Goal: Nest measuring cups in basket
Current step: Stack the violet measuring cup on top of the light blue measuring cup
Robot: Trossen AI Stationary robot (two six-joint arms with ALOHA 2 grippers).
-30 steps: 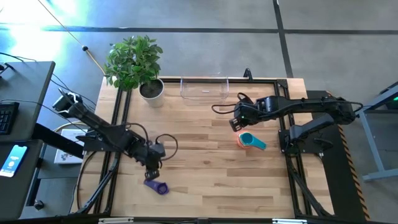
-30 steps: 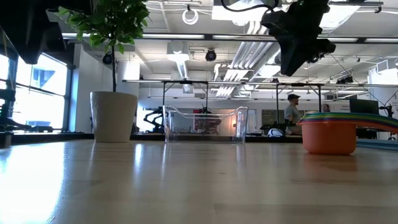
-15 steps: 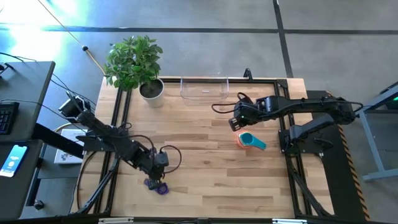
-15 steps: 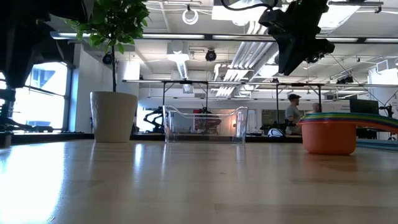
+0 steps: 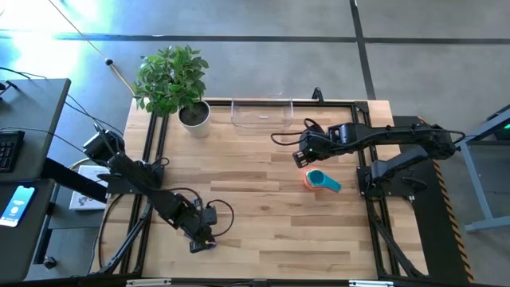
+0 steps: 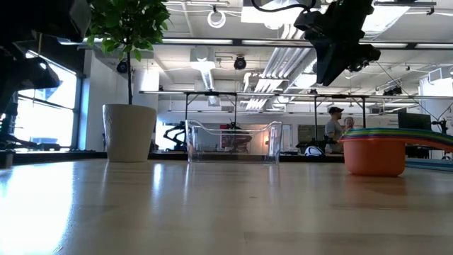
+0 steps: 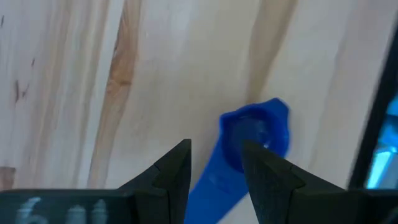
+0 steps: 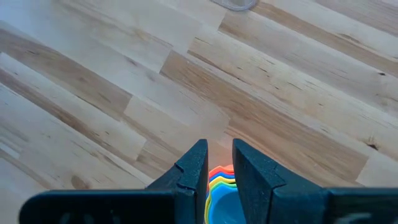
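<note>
We are positioning the left gripper [image 7: 214,168], fingers spread, astride the purple measuring cup [image 5: 209,245] near the table's [image 5: 255,199] front-left edge, its handle running between the fingers, far from the right gripper [image 5: 301,156].

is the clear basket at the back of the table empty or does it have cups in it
Empty. The basket shows only bare see-through walls in the high and low views; the nested cups sit outside on the table.

You're looking at two matte black arms, each built from boxy, jointed links. Thin black cables are looping loose beside the left gripper [image 5: 201,239] and trailing off the right gripper [image 5: 301,157]. Each gripper is showing two dark, angular fingers [image 8: 194,169], and pale markings are blurring along the left gripper's body.
</note>
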